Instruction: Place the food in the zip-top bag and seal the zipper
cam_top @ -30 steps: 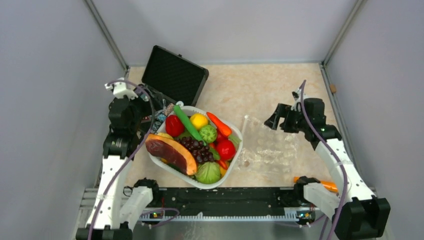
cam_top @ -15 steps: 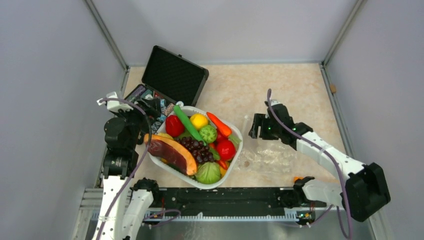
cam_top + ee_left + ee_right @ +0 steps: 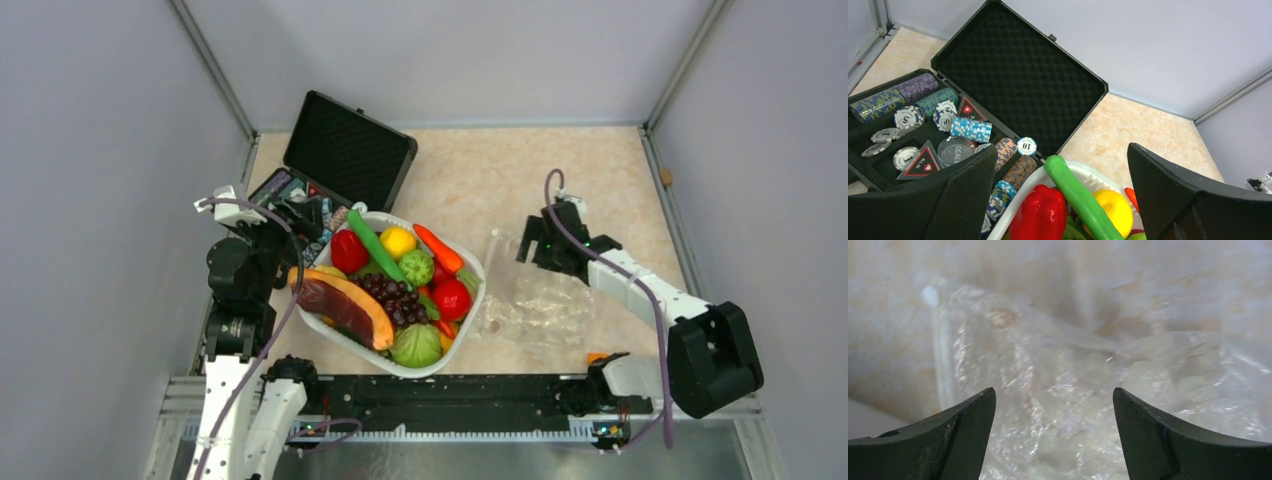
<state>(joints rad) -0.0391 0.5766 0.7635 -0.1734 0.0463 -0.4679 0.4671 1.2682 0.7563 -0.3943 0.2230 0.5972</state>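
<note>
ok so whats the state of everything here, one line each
black case, open, lid propped up
white basket, on the table, heaped with food
food, all in the basket but for a carrot on the table, none in the bag
zip-top bag, lying crumpled on the table; sealed or not cannot be told
left gripper, open, holding nothing, above the black case
right gripper, open, just over the bag

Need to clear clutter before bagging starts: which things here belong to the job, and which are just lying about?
Job: zip-top bag, red tomato, yellow lemon, green pod.
Lying about: papaya slice, grape bunch, poker-chip case, white basket.
</note>
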